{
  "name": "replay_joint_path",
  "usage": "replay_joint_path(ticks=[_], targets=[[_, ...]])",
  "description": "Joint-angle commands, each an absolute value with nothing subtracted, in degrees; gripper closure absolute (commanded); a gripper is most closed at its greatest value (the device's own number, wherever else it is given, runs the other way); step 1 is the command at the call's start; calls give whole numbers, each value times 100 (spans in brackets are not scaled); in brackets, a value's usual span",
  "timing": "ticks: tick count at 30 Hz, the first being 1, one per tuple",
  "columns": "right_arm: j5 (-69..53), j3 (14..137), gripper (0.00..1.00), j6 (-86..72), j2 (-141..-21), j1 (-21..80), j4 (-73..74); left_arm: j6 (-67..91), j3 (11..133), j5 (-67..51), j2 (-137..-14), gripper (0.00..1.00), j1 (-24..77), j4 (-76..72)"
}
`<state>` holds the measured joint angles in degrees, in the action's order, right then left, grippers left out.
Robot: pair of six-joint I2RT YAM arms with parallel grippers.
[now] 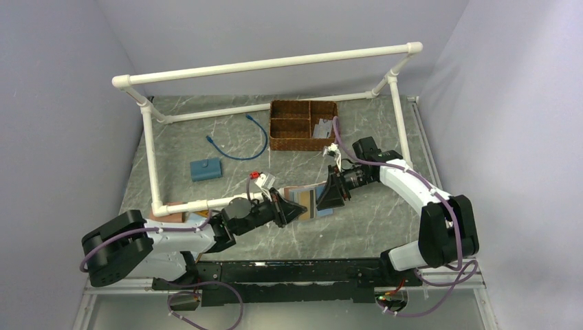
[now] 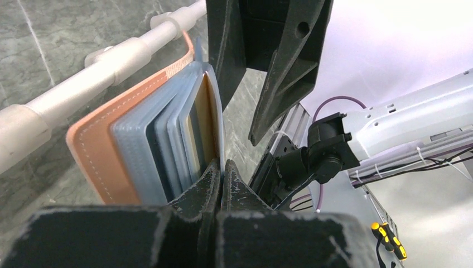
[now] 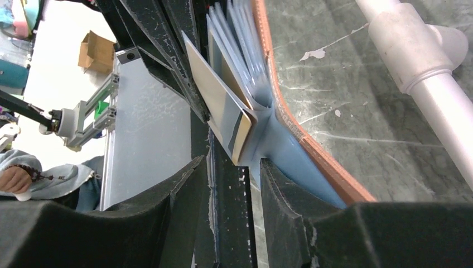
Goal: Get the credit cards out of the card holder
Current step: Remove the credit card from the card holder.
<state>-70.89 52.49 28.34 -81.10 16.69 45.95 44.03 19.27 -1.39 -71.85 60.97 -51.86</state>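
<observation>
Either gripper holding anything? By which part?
Left gripper is shut on the card holder, pinching the edge of its grey-blue inner pockets. Right gripper is open beside a tan credit card and clamps nothing visible.

A robotics lab cell. Plain lilac walls (image 1: 55, 103) box in a marbled table (image 1: 371, 220) bearing a white pipe frame (image 1: 268, 65).

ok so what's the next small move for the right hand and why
Probably close the right hand on the tan card. Its corner pokes out of the card holder just ahead of the gap between the open fingers, and the left hand clamps the holder, so a grip here should allow a clean pull.
</observation>
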Motion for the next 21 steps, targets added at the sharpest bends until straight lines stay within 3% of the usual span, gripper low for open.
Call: replay_joint_path(ticks=[1,12,19,21], targets=[[-7276,5273,55,2935,-8132,1625,4274,4384,2422,-536,-7136,100,6212,-6050],[-7720,5269,59,3001,-8209,1626,4368,4408,2689,-758,-7637,100,6276,-6502],[-7979,5471,91,3580,-8496,1599,4994,4503,2546,-482,-7570,100,6276,-6443],[-8092,5533,99,3860,-8555,1591,5291,4562,2464,-348,-7473,94,6275,-6344]])
